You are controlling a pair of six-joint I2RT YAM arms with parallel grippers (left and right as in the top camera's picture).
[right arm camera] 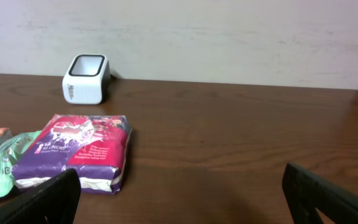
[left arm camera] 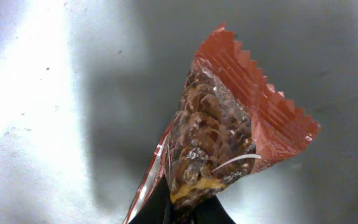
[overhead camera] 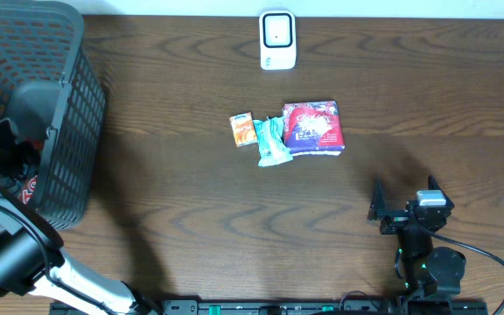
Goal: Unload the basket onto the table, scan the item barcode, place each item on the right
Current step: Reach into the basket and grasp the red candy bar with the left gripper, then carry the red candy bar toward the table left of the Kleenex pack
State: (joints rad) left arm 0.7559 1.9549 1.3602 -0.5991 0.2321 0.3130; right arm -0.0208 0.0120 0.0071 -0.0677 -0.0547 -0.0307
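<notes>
Broadly, a dark wooden table (overhead camera: 191, 201) fills the overhead view, its near edge cut off by the frame. At its left end stands a dark mesh basket (overhead camera: 68, 131), cropped at the corner, and its walls hide most of what lies inside. The left arm reaches down into it, and from above its claw cannot be picked out among the dark shapes; only a scrap of red shows through the mesh. The wrist camera there is plainer: the left claw (left arm camera: 182, 210), just its dark tips visible at the bottom edge, is pinched tight on the lower end of a red snack bag (left arm camera: 241, 130) with a clear window of brown pieces and a zigzag top seal. No barcode shows on this side, and the background is a grey blur. The right claw (overhead camera: 405, 199) sits near the right front of the table, spread wide and holding nothing, well apart from the goods. Mid-table a purple pack (overhead camera: 313, 129) lies flat. Behind it, near the far edge, a white scanner (overhead camera: 277, 39) stands upright. A teal packet (overhead camera: 272, 140) touches the pack's left side, and a small orange packet (overhead camera: 242, 129) lies just beside that; their labels are too small to read
</notes>
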